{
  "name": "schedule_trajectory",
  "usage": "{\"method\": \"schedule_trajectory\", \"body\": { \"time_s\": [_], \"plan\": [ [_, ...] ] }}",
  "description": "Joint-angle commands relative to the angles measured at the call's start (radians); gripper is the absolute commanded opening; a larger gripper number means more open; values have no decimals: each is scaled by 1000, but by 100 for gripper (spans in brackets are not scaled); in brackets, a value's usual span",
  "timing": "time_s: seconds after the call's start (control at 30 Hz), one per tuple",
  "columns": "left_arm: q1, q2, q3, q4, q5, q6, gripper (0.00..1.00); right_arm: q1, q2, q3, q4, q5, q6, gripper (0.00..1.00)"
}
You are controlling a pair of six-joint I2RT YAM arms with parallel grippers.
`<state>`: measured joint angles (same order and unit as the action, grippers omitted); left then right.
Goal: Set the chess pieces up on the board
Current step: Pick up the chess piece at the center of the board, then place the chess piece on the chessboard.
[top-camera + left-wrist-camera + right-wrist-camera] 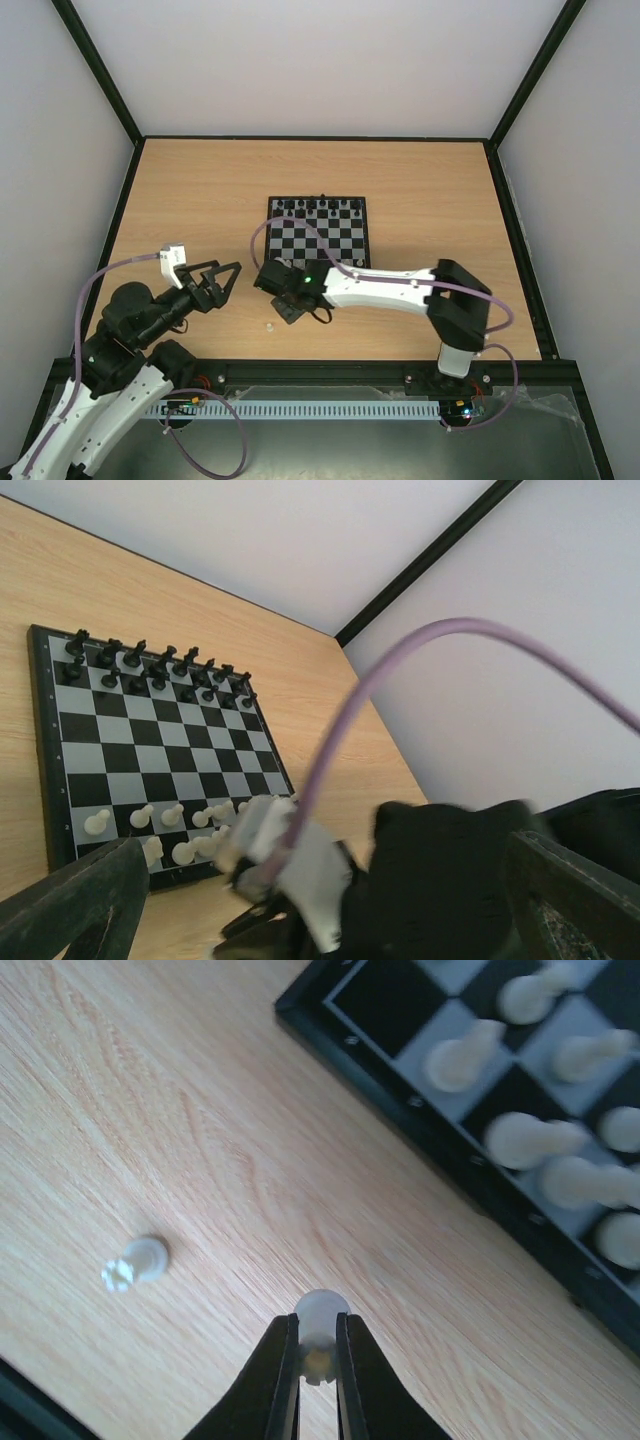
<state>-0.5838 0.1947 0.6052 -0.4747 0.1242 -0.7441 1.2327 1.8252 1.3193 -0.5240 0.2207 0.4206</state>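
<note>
My right gripper (320, 1338) is shut on a small white chess piece (321, 1312), just off the board's near left corner. The top view shows this gripper (290, 306) low over the wood. Another white piece (135, 1262) lies loose on the table to its left, seen from above as a pale dot (269, 326). The board (320, 236) carries black pieces (150, 665) along its far rows and several white pieces (150, 820) on its near rows. My left gripper (206, 280) hangs open and empty, left of the board.
The board's black rim (400, 1090) runs diagonally close to the right fingers. The right arm (440, 880) and a purple cable (400, 655) fill the space in front of the left gripper. Black rails edge the table (190, 190).
</note>
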Motion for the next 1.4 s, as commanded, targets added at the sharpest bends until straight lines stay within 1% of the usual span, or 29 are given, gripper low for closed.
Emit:
{"method": "schedule_trajectory", "body": {
  "time_s": [0.0, 0.1, 0.23, 0.27, 0.4, 0.57, 0.7, 1.0, 1.37],
  "plan": [
    [3, 31, -10, 51, 26, 5, 99, -6, -148, -78, -123, 97, 47, 7],
    [2, 46, -23, 71, 35, 3, 99, -53, -251, -160, -152, 126, 68, 7],
    [2, 64, -39, 105, 53, 3, 99, -169, -399, -258, -161, 127, 72, 7],
    [2, 95, -42, 114, 57, 4, 99, -201, -428, -276, -163, 126, 69, 8],
    [3, 132, -51, 139, 74, 8, 99, -325, -481, -317, -159, 121, 45, 8],
    [3, 156, -52, 151, 83, 12, 99, -433, -448, -355, -111, 84, 2, 8],
    [3, 159, -50, 145, 80, 17, 99, -473, -400, -357, -73, 56, -22, 7],
    [3, 163, -52, 145, 77, 22, 99, -478, -299, -319, -36, 8, -44, 6],
    [3, 163, -49, 142, 75, 28, 99, -478, -239, -282, -16, 2, -58, 5]
  ]
}}
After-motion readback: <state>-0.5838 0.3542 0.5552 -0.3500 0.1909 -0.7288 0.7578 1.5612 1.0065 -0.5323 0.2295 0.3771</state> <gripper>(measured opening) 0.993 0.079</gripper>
